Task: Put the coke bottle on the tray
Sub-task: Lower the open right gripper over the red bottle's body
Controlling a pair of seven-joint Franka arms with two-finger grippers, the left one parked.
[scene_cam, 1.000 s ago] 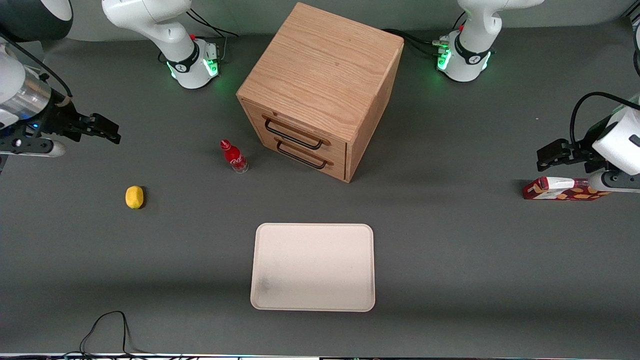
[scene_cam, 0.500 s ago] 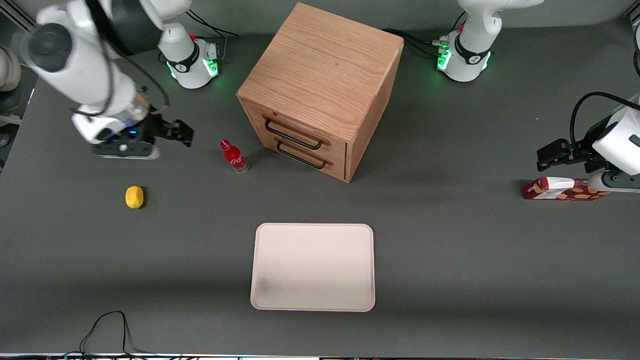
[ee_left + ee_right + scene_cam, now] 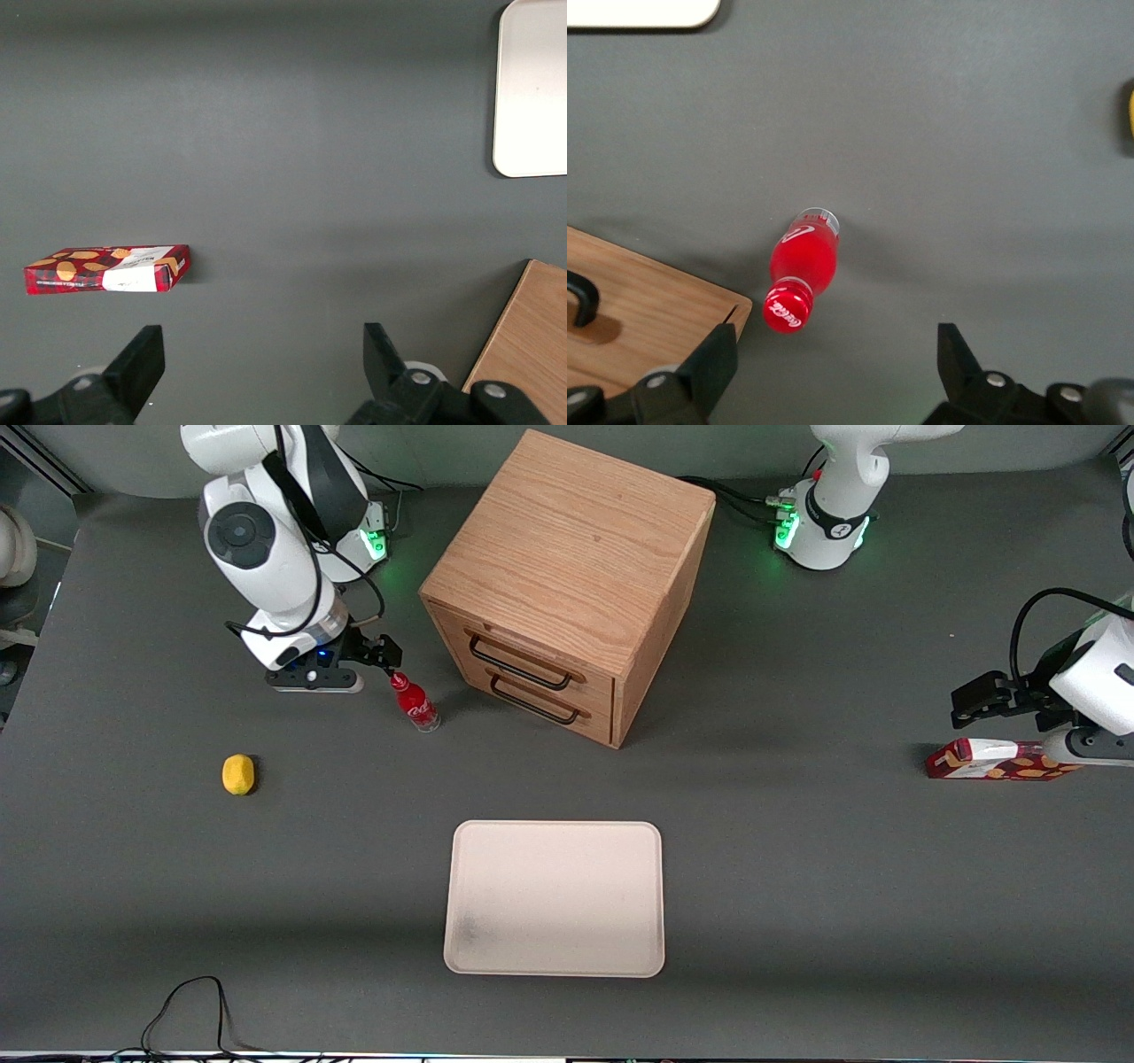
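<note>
above one upright coke bottle, one spread, empty pincer; one tray apart

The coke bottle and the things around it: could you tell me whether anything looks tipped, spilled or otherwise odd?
Nothing stands out. The coke bottle stands upright and capped on the table in front of the wooden drawer cabinet, with no spill. The gripper hovers open above its cap. The tray shows only a faint dark smudge.
</note>
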